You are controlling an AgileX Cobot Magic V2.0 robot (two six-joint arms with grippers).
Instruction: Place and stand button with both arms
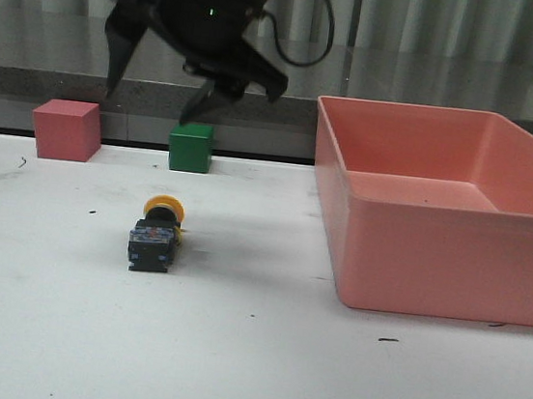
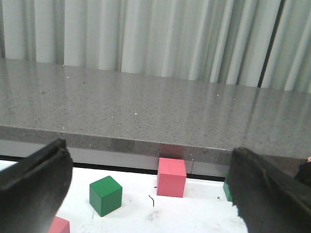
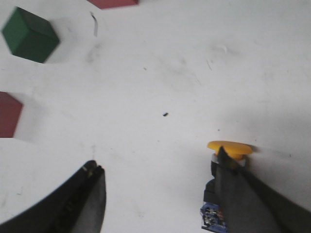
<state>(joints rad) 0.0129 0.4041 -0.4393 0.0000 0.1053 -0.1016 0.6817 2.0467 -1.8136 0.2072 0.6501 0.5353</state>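
Note:
The button [image 1: 157,235] lies on its side on the white table, yellow cap pointing away from the front camera and bluish base toward it. My right gripper [image 1: 154,98] hangs open high above and behind it, holding nothing. In the right wrist view the button [image 3: 229,148] lies beside one finger, which partly hides it, and the right gripper [image 3: 158,162] has its jaws wide apart. My left gripper [image 2: 150,194] is open and empty, low over the table and facing the grey counter. It does not show in the front view.
A large pink bin [image 1: 435,249] stands at the right. A pink cube [image 1: 65,130] and a green cube [image 1: 190,147] sit at the table's back edge. The left wrist view shows a green cube [image 2: 105,195] and a pink cube [image 2: 171,177].

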